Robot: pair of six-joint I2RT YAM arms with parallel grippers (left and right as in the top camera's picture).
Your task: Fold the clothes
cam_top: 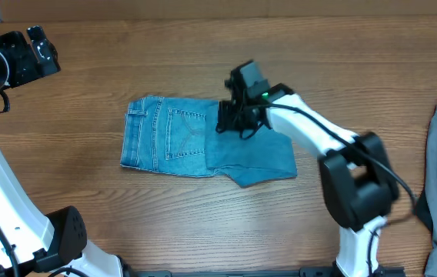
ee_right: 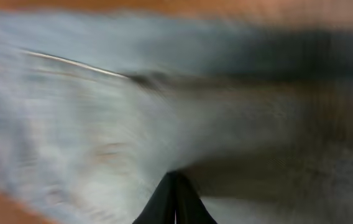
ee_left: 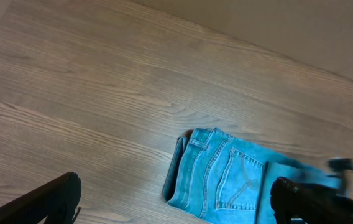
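Where the overhead view looks down, jeans (cam_top: 174,140) lie folded mid-table (cam_top: 88,100), back pockets up; right hand (cam_top: 232,123) at their top edge, left hand (cam_top: 40,48) well apart, far left
Left wrist: fingers (ee_left: 52,200) spread wide, jeans beyond them
Right wrist: blurred denim, hand pressed together; cannot tell whether cloth is pinched

1. Overhead view: bright, even, sharp.
2. Left wrist view: slight blur at four o'clock.
3. Right wrist view: motion blur smears the light blue denim jeans (ee_right: 71,124); dark at two o'clock.
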